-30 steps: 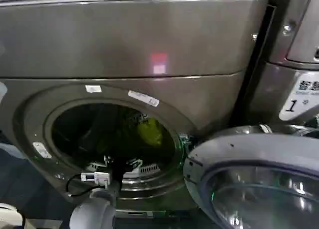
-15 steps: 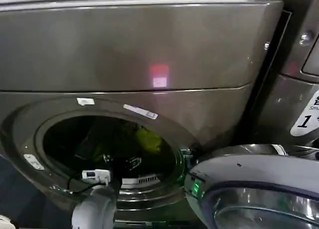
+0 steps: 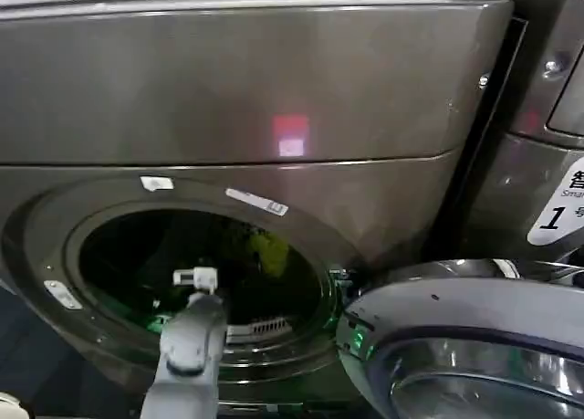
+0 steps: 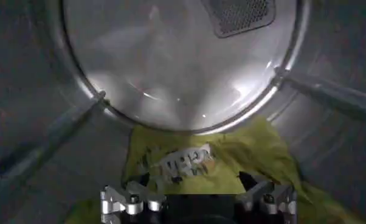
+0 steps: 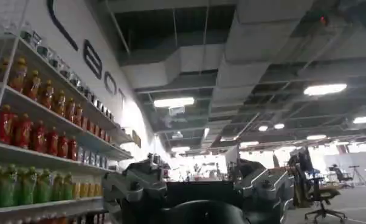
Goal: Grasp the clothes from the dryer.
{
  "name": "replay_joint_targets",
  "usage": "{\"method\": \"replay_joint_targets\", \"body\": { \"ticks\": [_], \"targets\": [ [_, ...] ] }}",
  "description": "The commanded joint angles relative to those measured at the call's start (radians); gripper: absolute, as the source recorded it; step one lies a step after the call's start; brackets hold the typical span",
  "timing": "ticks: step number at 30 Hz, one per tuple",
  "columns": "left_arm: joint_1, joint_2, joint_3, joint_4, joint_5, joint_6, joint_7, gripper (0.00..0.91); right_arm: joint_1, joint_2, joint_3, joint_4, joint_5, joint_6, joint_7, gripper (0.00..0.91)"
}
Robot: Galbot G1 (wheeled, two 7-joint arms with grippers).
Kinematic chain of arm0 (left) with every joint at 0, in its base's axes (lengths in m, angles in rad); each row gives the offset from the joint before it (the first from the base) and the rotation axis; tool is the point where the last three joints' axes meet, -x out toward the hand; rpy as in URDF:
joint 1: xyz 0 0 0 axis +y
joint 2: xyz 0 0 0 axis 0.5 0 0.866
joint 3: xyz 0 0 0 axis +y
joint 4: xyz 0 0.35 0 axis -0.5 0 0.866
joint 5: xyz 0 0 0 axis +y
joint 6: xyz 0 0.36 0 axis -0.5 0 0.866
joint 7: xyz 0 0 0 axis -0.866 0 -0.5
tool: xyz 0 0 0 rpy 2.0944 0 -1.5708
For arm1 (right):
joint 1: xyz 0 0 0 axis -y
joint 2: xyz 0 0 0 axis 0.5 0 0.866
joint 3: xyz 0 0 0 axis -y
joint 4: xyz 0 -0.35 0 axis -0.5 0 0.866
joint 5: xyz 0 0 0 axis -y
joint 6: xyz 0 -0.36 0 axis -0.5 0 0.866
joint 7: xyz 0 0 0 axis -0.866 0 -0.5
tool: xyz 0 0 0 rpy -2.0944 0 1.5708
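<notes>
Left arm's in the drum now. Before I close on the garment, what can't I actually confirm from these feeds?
- Contact: in the left wrist view the left gripper sits open before the clothes, but whether the fingertips touch them is unclear.
- Garment extent: its lower part is cut off there; in the head view the dark dryer drum shows just a green patch.
- The right gripper faces the room, open.

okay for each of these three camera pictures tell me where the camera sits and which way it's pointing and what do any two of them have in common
Head view: on the robot's head, looking forward and down at the dryer porthole; the left arm reaches into it.
Left wrist view: inside the drum, facing its back wall and the clothes; left gripper open.
Right wrist view: tilted up at ceiling lights and shelves of bottles; right gripper open.
Shared: head and left wrist views both show the clothes.
</notes>
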Motion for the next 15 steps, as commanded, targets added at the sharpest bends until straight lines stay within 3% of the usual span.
{"method": "replay_joint_targets", "body": {
  "ticks": [1,4,6,9,10,12,15],
  "targets": [
    [-0.264,-0.005,-0.029,0.386,0.093,-0.068,0.116,0.907,0.001,0.005,-0.006,-0.003,0.002,-0.001,-0.002,0.907],
    [-0.307,0.006,-0.034,0.441,0.425,-0.165,0.328,0.907,-0.003,0.006,-0.006,-0.009,0.001,0.001,-0.002,0.907],
    [-0.326,0.011,-0.047,0.446,0.651,-0.218,0.578,0.907,-0.005,0.008,-0.005,-0.005,0.001,0.001,-0.003,0.907],
    [-0.318,0.002,-0.085,0.395,1.095,-0.408,0.906,0.907,-0.008,0.011,-0.005,0.005,0.001,-0.001,-0.003,0.907],
    [-0.316,-0.004,-0.106,0.378,1.258,-0.515,1.015,0.907,-0.009,0.011,-0.005,0.008,0.001,-0.001,-0.003,0.907],
    [-0.327,-0.005,-0.113,0.373,1.356,-0.627,1.148,0.907,-0.013,0.014,-0.004,0.013,0.002,-0.001,-0.003,0.907],
    [-0.348,-0.001,-0.119,0.403,1.428,-0.733,1.193,0.907,-0.018,0.025,-0.004,0.013,0.000,0.002,-0.004,0.907]
  ]
}}
